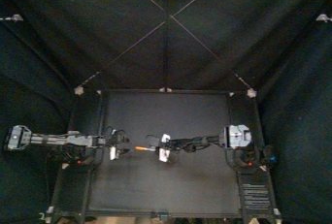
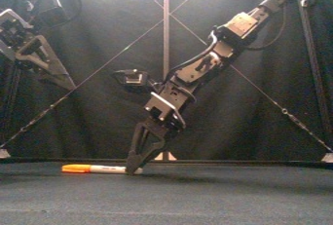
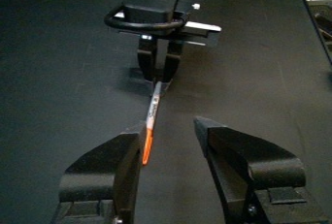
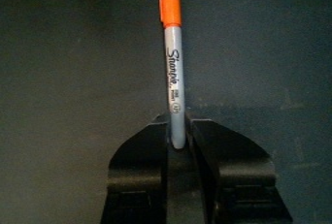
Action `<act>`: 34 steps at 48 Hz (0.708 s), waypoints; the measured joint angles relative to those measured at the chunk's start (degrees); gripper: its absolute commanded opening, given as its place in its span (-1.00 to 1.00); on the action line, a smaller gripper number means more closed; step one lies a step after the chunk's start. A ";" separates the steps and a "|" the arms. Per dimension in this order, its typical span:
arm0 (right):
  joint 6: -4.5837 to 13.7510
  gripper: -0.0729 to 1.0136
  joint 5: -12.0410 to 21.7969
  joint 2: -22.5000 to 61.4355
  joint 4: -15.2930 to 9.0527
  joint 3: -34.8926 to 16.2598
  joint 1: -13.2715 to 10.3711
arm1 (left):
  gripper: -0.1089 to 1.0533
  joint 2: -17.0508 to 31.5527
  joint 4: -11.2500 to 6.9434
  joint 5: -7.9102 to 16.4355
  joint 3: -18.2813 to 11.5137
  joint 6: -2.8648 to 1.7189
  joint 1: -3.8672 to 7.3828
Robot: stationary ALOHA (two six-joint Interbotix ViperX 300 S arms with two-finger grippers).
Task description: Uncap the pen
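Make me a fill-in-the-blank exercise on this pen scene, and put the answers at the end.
1. The pen has a cap coloured ___.
2. The right gripper is ___ on the pen's barrel.
3. The left gripper has its jaws ___.
4. The cap sits ___ the pen, not yet pulled off.
Answers: orange; shut; open; on.

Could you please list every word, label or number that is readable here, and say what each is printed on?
"Sharpie": brand name along the pale barrel of the pen, in the right wrist view.
Smaller print next to it, near the right tool: too small to read.
The pen's orange cap: no text visible.
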 measured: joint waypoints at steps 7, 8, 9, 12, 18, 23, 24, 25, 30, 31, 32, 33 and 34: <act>-0.26 -0.08 1.76 -1.14 -0.18 0.26 0.09 | 0.58 0.97 0.00 -1.76 0.00 0.00 0.00; 0.09 -0.08 2.02 -1.49 -0.26 0.44 0.09 | 0.58 1.23 0.09 -2.02 -0.09 0.00 0.00; 0.09 -0.08 2.20 -1.93 -0.26 0.53 0.09 | 0.58 1.67 0.00 -2.29 -0.09 -0.09 0.00; 0.00 -0.08 2.81 -3.69 -0.53 0.88 0.09 | 0.58 2.90 0.09 -2.90 -0.35 0.00 0.00; -0.09 -0.08 3.34 -8.09 -1.23 1.49 0.09 | 0.58 5.80 0.35 -3.43 -1.41 0.09 0.00; -0.09 -0.08 3.43 -10.46 -1.93 1.85 0.09 | 0.58 8.17 1.32 -3.52 -2.29 0.09 0.09; -0.09 -0.08 3.52 -10.72 -2.02 1.93 0.09 | 0.58 8.44 1.41 -3.52 -2.37 0.09 0.18; -0.09 -0.08 3.52 -11.07 -2.20 1.93 0.00 | 0.59 8.79 1.49 -3.52 -2.46 0.09 0.18; -0.09 -0.08 3.78 -11.95 -2.46 2.11 0.09 | 0.58 10.20 1.58 -3.52 -3.25 0.09 0.26; 0.00 -0.08 3.87 -12.04 -2.55 2.11 0.09 | 0.58 10.46 1.58 -3.52 -3.43 0.09 0.35; -0.09 -0.08 3.87 -12.04 -2.55 2.20 0.09 | 0.58 10.72 1.58 -3.52 -3.52 0.09 0.44; -0.09 -0.08 3.87 -12.13 -2.55 2.20 0.09 | 0.58 11.07 1.58 -3.43 -3.69 0.09 0.53; -0.09 -0.08 3.87 -12.13 -2.55 2.20 0.09 | 0.58 11.34 1.58 -3.52 -3.78 0.09 0.70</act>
